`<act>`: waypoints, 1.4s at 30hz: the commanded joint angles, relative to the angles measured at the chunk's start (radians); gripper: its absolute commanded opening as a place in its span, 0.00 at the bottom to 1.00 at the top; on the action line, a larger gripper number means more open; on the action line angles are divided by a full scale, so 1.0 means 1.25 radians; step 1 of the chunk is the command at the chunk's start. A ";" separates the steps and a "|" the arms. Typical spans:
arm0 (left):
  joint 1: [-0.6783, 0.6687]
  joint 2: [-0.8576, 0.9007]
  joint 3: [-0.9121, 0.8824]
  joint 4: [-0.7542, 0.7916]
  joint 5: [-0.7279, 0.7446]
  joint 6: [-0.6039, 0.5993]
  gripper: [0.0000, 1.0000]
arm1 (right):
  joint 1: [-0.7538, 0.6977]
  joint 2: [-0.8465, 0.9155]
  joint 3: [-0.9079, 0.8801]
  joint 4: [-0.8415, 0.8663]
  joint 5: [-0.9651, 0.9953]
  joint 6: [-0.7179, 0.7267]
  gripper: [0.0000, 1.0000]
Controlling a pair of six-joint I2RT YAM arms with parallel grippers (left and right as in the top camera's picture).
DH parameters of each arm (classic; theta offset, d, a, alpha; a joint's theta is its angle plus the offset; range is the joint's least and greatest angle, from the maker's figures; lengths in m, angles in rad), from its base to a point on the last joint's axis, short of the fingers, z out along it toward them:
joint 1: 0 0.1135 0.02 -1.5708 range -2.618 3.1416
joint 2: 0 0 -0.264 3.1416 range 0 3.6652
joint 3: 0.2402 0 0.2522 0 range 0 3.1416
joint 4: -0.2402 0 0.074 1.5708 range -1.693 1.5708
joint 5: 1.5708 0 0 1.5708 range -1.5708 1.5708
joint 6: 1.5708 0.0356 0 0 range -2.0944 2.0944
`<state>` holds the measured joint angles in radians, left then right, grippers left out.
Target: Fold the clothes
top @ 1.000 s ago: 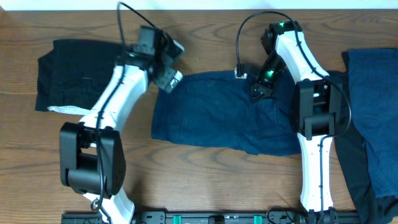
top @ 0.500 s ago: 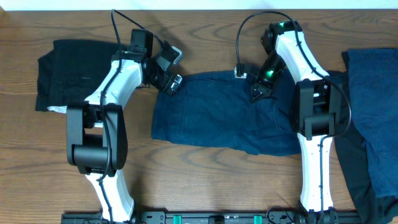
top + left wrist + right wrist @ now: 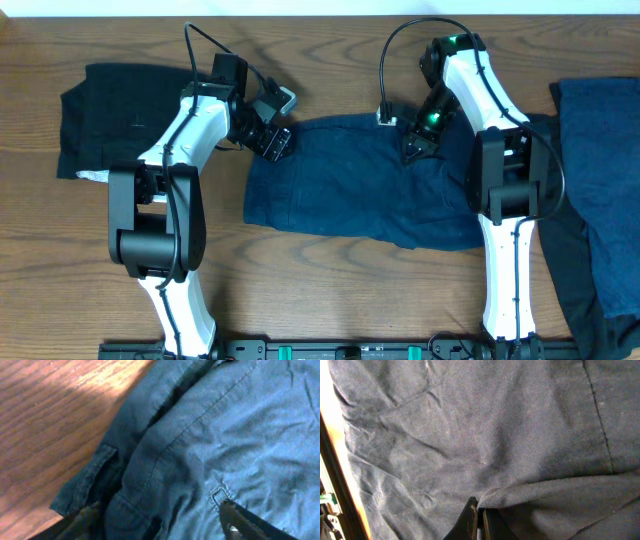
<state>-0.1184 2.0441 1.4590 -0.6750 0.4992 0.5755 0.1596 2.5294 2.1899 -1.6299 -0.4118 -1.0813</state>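
The left arm [image 3: 190,135] and right arm [image 3: 476,80] match: rounded white link shells joined by blocky black joint housings. A thin black left cable [image 3: 187,50] arcs off one wrist, a right cable [image 3: 384,70] off the other. Green lights [image 3: 453,41] glow on the right arm. The left gripper [image 3: 162,522] has black fingers [image 3: 245,522]

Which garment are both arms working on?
The navy garment spread in the middle: both arms reach its far edge. The black garment lies far left, the blue garment far right.
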 commanded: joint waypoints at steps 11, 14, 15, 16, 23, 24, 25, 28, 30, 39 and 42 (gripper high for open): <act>0.005 -0.001 -0.011 -0.024 0.013 0.012 0.61 | -0.003 0.006 0.007 0.009 -0.019 0.003 0.04; 0.005 0.010 -0.016 -0.009 0.010 0.013 0.61 | -0.003 0.006 0.007 0.011 -0.020 0.003 0.04; 0.005 0.017 -0.017 -0.005 0.009 0.013 0.61 | -0.003 0.006 0.007 0.011 -0.021 0.003 0.04; 0.005 0.022 -0.017 -0.002 0.009 0.012 0.61 | -0.003 0.006 0.007 0.011 -0.021 0.003 0.04; 0.005 0.008 -0.015 -0.001 0.010 0.005 0.31 | -0.003 0.006 0.007 0.011 -0.021 0.003 0.02; 0.006 -0.002 -0.014 -0.001 0.010 0.005 0.31 | -0.003 0.006 0.007 0.011 -0.021 0.003 0.02; 0.005 -0.013 -0.013 -0.001 0.010 0.005 0.30 | -0.003 0.006 0.007 0.011 -0.021 0.003 0.02; 0.005 -0.046 -0.012 0.002 0.010 0.006 0.30 | -0.003 0.006 0.007 0.011 -0.021 0.003 0.01; 0.005 -0.064 -0.012 0.001 0.007 0.005 0.28 | -0.003 0.006 0.007 0.011 -0.022 0.004 0.01; 0.005 -0.179 -0.012 -0.030 0.007 -0.063 0.06 | -0.025 -0.038 0.072 -0.048 -0.081 0.090 0.01; 0.005 -0.211 -0.012 -0.070 0.007 -0.066 0.06 | -0.038 -0.067 0.081 -0.058 -0.074 0.204 0.01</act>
<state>-0.1177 1.8294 1.4464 -0.7376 0.4992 0.5198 0.1390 2.5187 2.2570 -1.6962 -0.4690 -0.9688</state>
